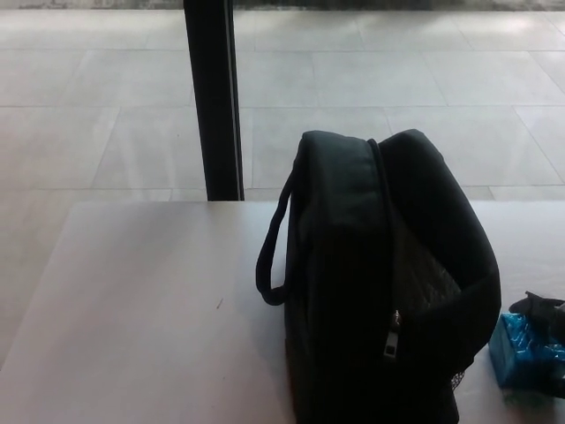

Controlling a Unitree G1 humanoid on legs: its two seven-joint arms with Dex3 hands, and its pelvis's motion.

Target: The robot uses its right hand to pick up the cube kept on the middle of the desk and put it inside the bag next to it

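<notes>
The blue cube [525, 355] is at the far right edge of the head view, low over the white desk [150, 309] and right beside the bag. My right hand [549, 311] comes in from the right edge, and only a small part of it shows. It lies over the cube's top and reaches down its right side, shut on the cube. The black bag [380, 283] stands upright in the middle-right of the desk. Its top is unzipped, and its opening and mesh lining face the cube. My left hand does not show.
The bag's carry handle [272, 252] loops out on its left side. A dark vertical post [214, 97] stands behind the desk's far edge, with a tiled floor beyond. The desk surface left of the bag is bare and white.
</notes>
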